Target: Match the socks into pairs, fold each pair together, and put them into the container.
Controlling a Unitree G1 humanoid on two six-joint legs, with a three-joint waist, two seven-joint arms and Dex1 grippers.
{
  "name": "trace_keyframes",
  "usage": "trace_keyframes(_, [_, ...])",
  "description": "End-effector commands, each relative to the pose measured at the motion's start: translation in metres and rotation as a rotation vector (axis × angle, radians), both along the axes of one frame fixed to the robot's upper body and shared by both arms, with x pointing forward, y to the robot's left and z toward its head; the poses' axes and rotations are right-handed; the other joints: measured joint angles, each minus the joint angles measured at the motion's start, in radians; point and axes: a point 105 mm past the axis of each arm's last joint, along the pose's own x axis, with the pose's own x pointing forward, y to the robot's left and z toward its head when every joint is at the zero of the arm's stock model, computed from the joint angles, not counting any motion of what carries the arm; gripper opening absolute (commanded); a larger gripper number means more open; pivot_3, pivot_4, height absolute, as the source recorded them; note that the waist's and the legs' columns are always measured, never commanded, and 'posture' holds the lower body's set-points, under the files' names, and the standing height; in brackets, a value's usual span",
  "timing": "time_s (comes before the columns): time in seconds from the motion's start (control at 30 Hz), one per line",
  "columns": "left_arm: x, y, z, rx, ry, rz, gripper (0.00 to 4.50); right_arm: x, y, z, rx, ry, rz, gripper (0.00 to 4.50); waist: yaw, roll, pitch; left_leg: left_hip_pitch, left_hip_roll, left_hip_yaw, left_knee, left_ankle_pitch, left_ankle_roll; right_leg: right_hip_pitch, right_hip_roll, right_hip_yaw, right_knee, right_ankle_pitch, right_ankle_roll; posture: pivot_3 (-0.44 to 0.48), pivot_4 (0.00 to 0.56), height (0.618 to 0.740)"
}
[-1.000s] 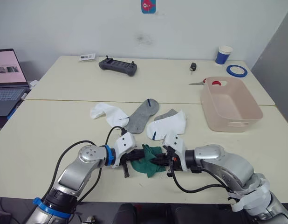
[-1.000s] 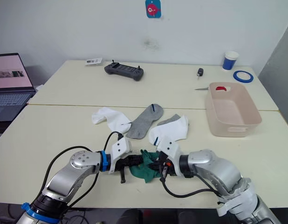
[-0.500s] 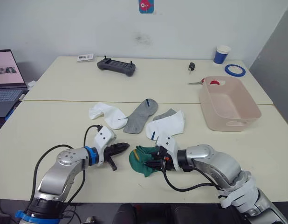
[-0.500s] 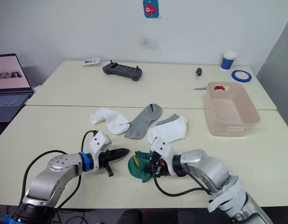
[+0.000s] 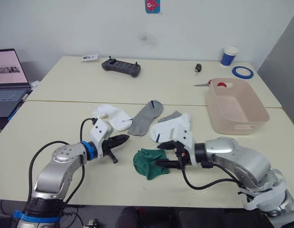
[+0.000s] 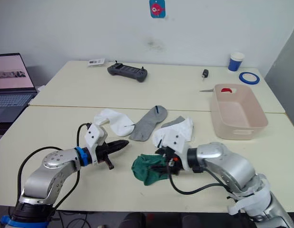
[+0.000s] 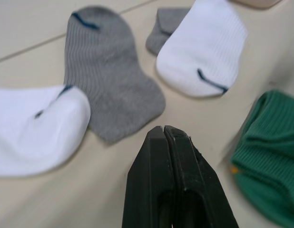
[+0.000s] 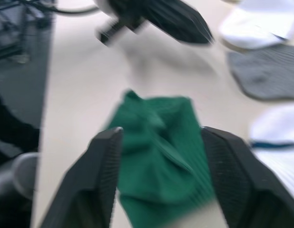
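Observation:
The two dark green socks (image 5: 147, 163) lie bunched together near the table's front edge. My right gripper (image 5: 159, 155) is open just right of the bundle; in the right wrist view its fingers (image 8: 106, 156) stand spread either side of the green socks (image 8: 159, 159). My left gripper (image 5: 122, 139) is shut and empty, a little to the left of the bundle. Behind lie a white sock (image 5: 112, 115), a grey sock (image 5: 146, 118), and another white sock (image 5: 173, 127) partly covering a second grey sock (image 5: 170, 115). The pink-beige container (image 5: 253, 113) stands at the right and holds no socks.
At the back of the table are a black controller (image 5: 121, 66), a key fob (image 5: 197, 68), scissors (image 5: 208, 84), a blue tape roll (image 5: 241, 71) and a paper cup (image 5: 229, 55). A laptop (image 5: 6, 78) sits at the far left.
My left gripper drew back from the green socks to the left, still shut. My right gripper has opened and released the bundle, which now lies on the table.

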Motion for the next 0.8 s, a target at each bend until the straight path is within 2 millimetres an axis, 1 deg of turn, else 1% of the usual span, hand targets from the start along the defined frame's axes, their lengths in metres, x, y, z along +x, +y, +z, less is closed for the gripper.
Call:
trace_keyframes(0.03, [-0.006, -0.014, 0.017, 0.005, -0.043, -0.097, 0.00, 0.010, 0.002, 0.000, 0.013, -0.079, -0.040, 1.46, -0.005, 0.000, 0.000, 0.000, 0.000, 0.000, 0.000, 0.000, 0.000, 0.000, 0.000, 0.000, 0.000, 0.000, 0.000, 0.000, 0.150, 0.740])
trace_keyframes(0.17, [-0.007, -0.019, 0.015, 0.010, -0.037, -0.112, 0.00, 0.013, -0.004, -0.001, 0.005, -0.087, -0.041, 0.03, -0.007, 0.000, 0.000, 0.001, 0.000, 0.001, 0.000, 0.000, 0.000, 0.000, 0.001, 0.001, 0.001, 0.000, 0.000, 0.000, 0.150, 0.740])
trace_keyframes(0.3, [-0.010, -0.022, 0.010, 0.019, -0.027, -0.129, 0.00, 0.013, -0.010, -0.012, -0.052, -0.108, -0.021, 0.03, -0.003, 0.000, 0.000, 0.000, 0.000, 0.000, 0.000, 0.000, 0.000, 0.000, 0.001, 0.000, 0.000, 0.000, 0.000, 0.000, 0.150, 0.740])
trace_keyframes(0.5, [-0.013, -0.024, 0.008, 0.033, -0.024, -0.147, 0.00, 0.006, 0.003, -0.034, -0.073, -0.084, 0.022, 0.03, -0.005, 0.000, 0.000, 0.000, 0.000, 0.000, 0.000, 0.000, 0.000, 0.000, 0.001, 0.001, 0.001, 0.000, 0.000, 0.000, 0.150, 0.740])
trace_keyframes(0.57, [-0.014, -0.024, 0.008, 0.037, -0.024, -0.149, 0.00, 0.004, 0.007, -0.035, -0.072, -0.084, 0.043, 0.03, -0.004, 0.000, 0.000, 0.000, 0.000, 0.000, 0.000, 0.000, 0.000, 0.000, 0.001, 0.000, 0.001, 0.000, 0.000, 0.000, 0.150, 0.740])
trace_keyframes(0.7, [-0.014, -0.024, 0.008, 0.039, -0.024, -0.151, 0.00, -0.004, 0.015, -0.028, -0.036, -0.080, 0.091, 0.03, -0.003, 0.000, 0.000, 0.000, 0.000, 0.000, 0.000, 0.000, 0.000, 0.000, 0.001, 0.000, 0.001, 0.000, 0.000, 0.000, 0.150, 0.740])
trace_keyframes(0.8, [-0.015, -0.024, 0.008, 0.044, -0.023, -0.155, 0.00, -0.008, 0.018, -0.028, -0.038, -0.090, 0.128, 0.03, -0.003, 0.000, 0.000, 0.000, 0.000, 0.000, 0.000, 0.000, 0.000, 0.000, 0.001, 0.000, 0.001, 0.000, 0.000, 0.000, 0.150, 0.740])
